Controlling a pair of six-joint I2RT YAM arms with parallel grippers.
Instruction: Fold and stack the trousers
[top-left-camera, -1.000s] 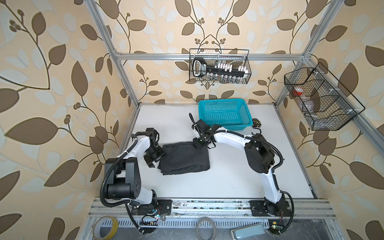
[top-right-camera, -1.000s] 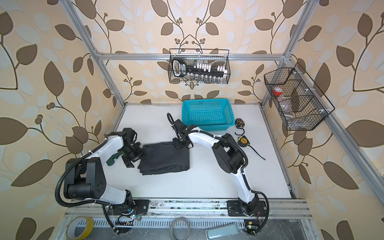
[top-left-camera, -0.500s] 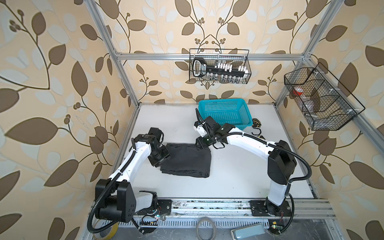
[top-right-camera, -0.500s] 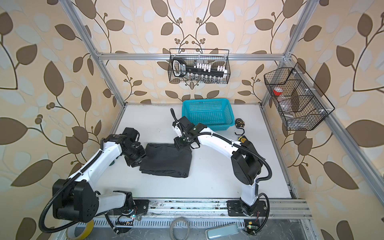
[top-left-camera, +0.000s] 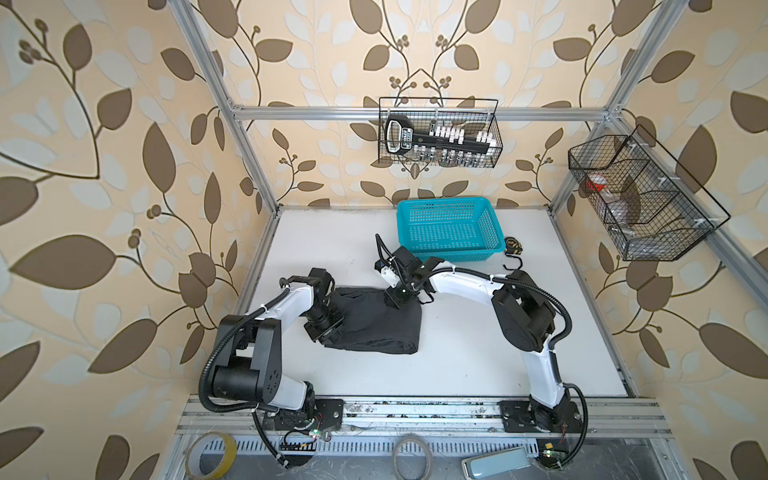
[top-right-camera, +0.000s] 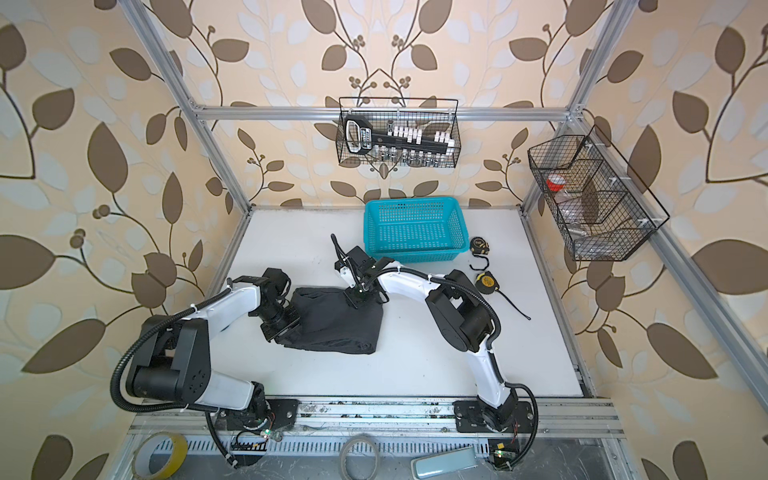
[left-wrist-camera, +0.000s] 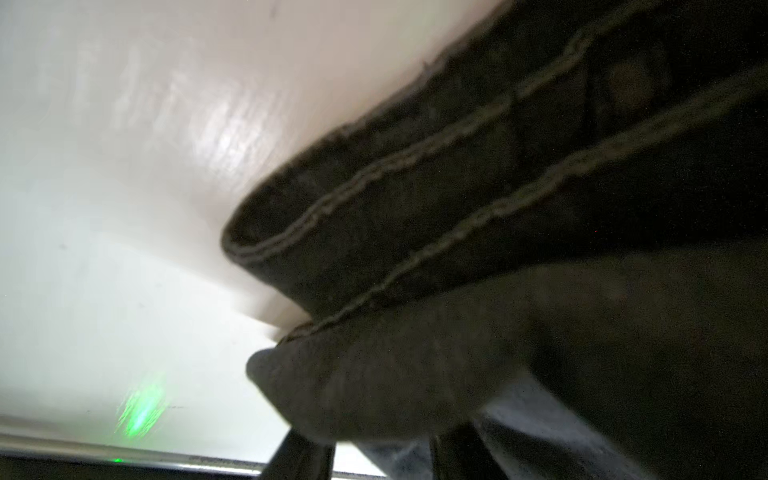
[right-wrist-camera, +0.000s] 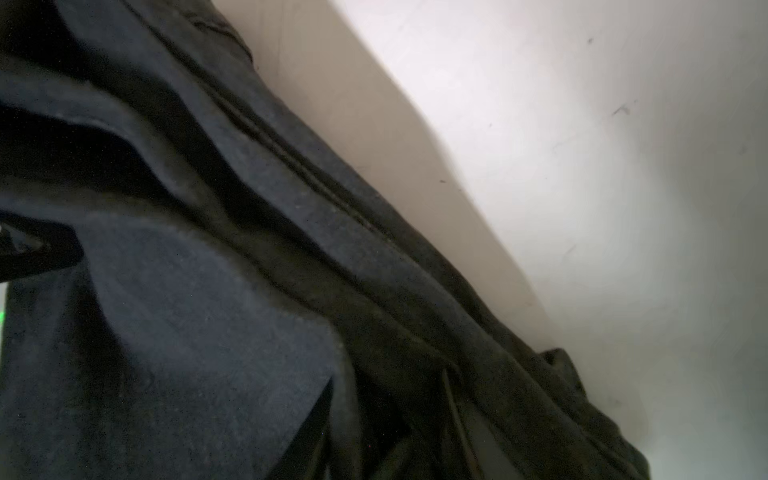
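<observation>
The dark charcoal trousers (top-left-camera: 374, 324) (top-right-camera: 336, 324) lie folded into a thick bundle on the white table, left of the middle, in both top views. My left gripper (top-left-camera: 328, 330) (top-right-camera: 284, 328) is at the bundle's left edge, low on the table. In the left wrist view its dark fingers (left-wrist-camera: 303, 457) close on a bunch of cloth under a seamed hem (left-wrist-camera: 415, 199). My right gripper (top-left-camera: 399, 297) (top-right-camera: 359, 296) sits on the bundle's far right corner. In the right wrist view, cloth folds (right-wrist-camera: 208, 291) run into the jaws and hide most of the fingers.
A turquoise perforated basket (top-left-camera: 446, 230) (top-right-camera: 413, 232) stands at the back, just behind the right wrist. Two tape measures (top-right-camera: 478, 245) (top-right-camera: 488, 282) lie right of it. Wire baskets (top-left-camera: 438, 133) (top-left-camera: 640, 199) hang on the walls. Tape rolls (top-left-camera: 210, 457) lie below the front rail.
The left gripper slid onto the bundle's left edge and narrowed on the cloth. The right gripper stayed at the far right corner and shifted slightly, keeping its height. The bundle's right side shifted slightly.
</observation>
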